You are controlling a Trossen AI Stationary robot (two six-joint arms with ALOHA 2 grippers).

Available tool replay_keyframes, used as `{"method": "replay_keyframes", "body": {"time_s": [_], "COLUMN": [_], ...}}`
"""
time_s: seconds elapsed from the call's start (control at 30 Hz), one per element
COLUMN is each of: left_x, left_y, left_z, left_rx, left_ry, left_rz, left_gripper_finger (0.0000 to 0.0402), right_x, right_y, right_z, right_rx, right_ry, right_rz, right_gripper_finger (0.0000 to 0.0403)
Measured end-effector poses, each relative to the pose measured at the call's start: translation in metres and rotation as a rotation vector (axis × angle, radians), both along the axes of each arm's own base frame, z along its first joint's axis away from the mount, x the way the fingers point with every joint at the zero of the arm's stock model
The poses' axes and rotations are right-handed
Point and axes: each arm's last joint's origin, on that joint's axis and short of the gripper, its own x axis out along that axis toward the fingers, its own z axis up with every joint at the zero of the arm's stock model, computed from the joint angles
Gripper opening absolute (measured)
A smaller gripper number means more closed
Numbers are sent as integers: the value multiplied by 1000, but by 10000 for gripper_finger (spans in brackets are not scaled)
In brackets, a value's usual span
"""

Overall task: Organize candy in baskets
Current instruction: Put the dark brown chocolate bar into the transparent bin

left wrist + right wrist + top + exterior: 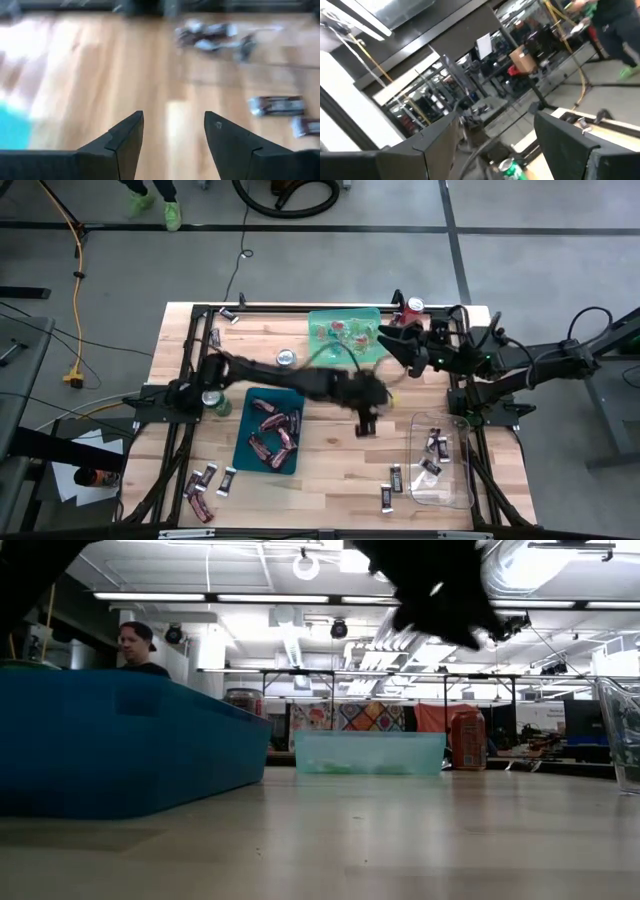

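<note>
Baskets: three are counted – light green basket [345, 330], dark teal basket [244, 442], clear basket [458, 470]
Soda cans: three are seen [413, 308]
Robot arms: two

So there's the dark teal basket [243, 442] mid-surface holding a pile of pinkish-red bars [275, 434], the light green basket [322, 323] at the far edge with green and red pieces [343, 332], and the clear basket [461, 488] on my right with dark mini bars [436, 443]; loose bars [203, 485] lie along the near edge

candy [207, 36] blurred, clear basket [622, 730] cut off
</note>
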Motion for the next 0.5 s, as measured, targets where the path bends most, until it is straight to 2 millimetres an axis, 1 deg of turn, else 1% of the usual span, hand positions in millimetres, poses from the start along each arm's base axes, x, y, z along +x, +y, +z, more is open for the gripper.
{"method": "replay_keyframes", "body": {"time_s": [0.07,0.17,0.27,0.37,0.4,0.5], "left_x": [-14,-42,-80,-125,-140,-183], "left_y": [16,29,36,40,39,37], "left_z": [5,19,26,33,38,43], "left_rx": [-32,-81,-111,-147,-161,-191], "left_ry": [30,-7,-66,-144,-180,-214], "left_rz": [58,121,181,274,302,390], "left_gripper_finger": [197,197,197,197,197,197], "right_x": [-4,-9,-13,-14,-14,-12], "right_y": [-1,-2,-2,-2,-2,-2], "right_z": [2,4,6,6,5,3], "right_rx": [-15,-29,-34,-35,-36,-40], "right_ry": [-7,-9,-13,-9,1,24], "right_rz": [-16,-28,-29,-29,-29,-29], "right_gripper_finger": [257,257,257,257,257,257]}}
